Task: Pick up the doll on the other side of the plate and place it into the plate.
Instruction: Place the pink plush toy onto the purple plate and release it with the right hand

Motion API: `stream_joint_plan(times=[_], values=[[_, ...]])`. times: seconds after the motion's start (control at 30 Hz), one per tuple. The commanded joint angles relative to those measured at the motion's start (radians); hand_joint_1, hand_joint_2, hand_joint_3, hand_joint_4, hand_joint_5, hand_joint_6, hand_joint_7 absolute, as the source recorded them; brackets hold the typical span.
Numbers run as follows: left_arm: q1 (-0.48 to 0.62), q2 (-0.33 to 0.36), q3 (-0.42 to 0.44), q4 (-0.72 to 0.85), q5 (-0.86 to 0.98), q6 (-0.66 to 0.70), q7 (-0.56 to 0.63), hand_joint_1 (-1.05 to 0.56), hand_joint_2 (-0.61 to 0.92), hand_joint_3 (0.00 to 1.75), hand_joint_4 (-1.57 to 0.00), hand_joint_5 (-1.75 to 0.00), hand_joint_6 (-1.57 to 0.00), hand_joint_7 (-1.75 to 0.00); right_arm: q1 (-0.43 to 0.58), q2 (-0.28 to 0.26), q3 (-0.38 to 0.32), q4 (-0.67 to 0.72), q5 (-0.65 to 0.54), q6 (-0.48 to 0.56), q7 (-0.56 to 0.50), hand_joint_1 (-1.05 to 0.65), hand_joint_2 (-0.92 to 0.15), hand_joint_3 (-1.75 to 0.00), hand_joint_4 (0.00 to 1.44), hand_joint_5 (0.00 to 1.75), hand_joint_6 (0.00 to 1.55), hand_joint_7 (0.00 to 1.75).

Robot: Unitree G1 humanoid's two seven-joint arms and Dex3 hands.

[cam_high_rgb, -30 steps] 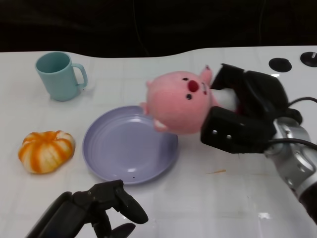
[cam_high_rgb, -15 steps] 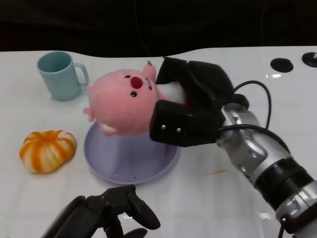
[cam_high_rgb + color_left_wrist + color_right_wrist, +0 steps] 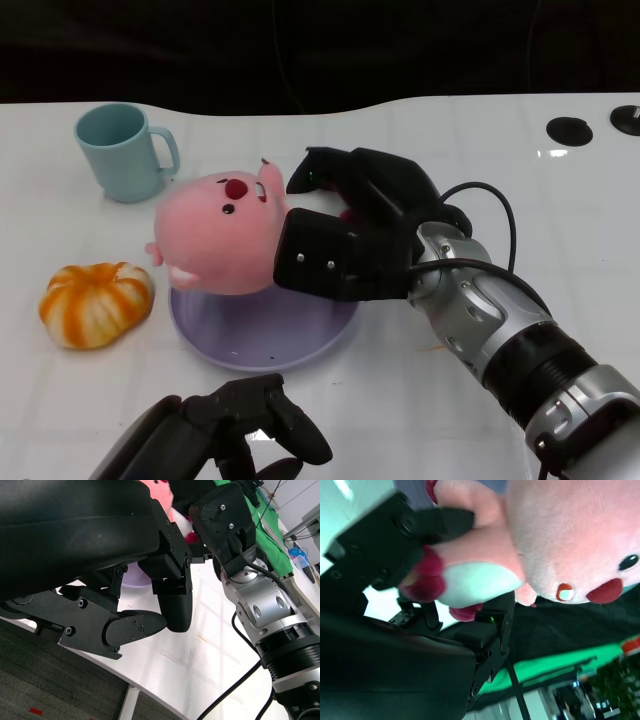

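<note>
Right hand [image 3: 345,235] grips the pink doll [image 3: 215,232] over the purple plate [image 3: 262,325].
Fingers wrap its body; left hand [image 3: 225,435] rests nearby, loosely curled, holding nothing.

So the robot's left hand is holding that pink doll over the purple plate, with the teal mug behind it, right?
Not quite: the right hand holds the pink doll, as the head view shows. The left hand is empty, near the table edge. The purple plate and teal mug are as you said.

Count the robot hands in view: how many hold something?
1. The right hand holds the pink doll over the plate; the left hand near the table edge holds nothing.
</note>
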State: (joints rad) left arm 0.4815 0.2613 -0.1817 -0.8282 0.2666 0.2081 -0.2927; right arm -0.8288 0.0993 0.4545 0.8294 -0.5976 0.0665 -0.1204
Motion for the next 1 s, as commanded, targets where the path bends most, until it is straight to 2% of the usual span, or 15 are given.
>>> stream_joint_plan(times=[0.03,0.13,0.23,0.37,0.53,0.73,1.0], values=[[0.003,0.010,0.011,-0.010,0.006,0.001,0.007,-0.21,0.80,0.63,-0.67,-1.67,-0.63,-1.10,-0.019,-0.012,0.016,-0.032,-0.010,0.018,0.029,-0.47,-0.91,-0.10,0.37,0.67,0.62,0.02],[-0.001,0.011,0.014,-0.005,0.004,-0.004,0.007,-0.20,0.79,0.64,-0.67,-1.67,-0.63,-1.10,-0.002,-0.029,0.036,-0.082,-0.028,0.050,0.061,-0.56,-0.92,-0.16,0.30,0.58,0.56,0.00],[0.000,0.012,0.017,0.000,-0.002,-0.008,0.005,-0.20,0.79,0.66,-0.67,-1.67,-0.63,-1.09,0.014,-0.048,0.039,-0.136,-0.023,0.065,0.111,-0.61,-0.92,-0.20,0.28,0.55,0.54,0.00],[-0.001,0.012,0.018,0.002,-0.004,-0.009,0.004,-0.20,0.78,0.67,-0.68,-1.70,-0.63,-1.09,0.035,-0.067,0.037,-0.219,-0.018,0.099,0.181,-0.62,-0.92,-0.22,0.26,0.53,0.54,0.00],[-0.004,0.010,0.014,0.006,0.003,-0.009,0.008,-0.20,0.77,0.69,-0.66,-1.68,-0.64,-1.09,0.074,-0.120,0.021,-0.385,-0.003,0.132,0.290,-0.64,-0.92,-0.23,0.25,0.50,0.52,0.00],[-0.016,0.005,0.006,0.015,0.009,-0.009,0.012,-0.19,0.76,0.70,-0.67,-1.68,-0.64,-1.09,0.146,-0.219,-0.024,-0.593,0.063,0.092,0.406,-0.60,-0.92,-0.21,0.34,0.57,0.57,0.03],[-0.035,-0.001,-0.013,0.029,0.020,-0.004,0.016,-0.21,0.76,0.71,-0.67,-1.68,-0.63,-1.09,0.359,-0.335,-0.133,-0.819,0.197,-0.032,0.451,-0.51,-0.92,-0.14,0.38,0.77,0.64,0.06]])
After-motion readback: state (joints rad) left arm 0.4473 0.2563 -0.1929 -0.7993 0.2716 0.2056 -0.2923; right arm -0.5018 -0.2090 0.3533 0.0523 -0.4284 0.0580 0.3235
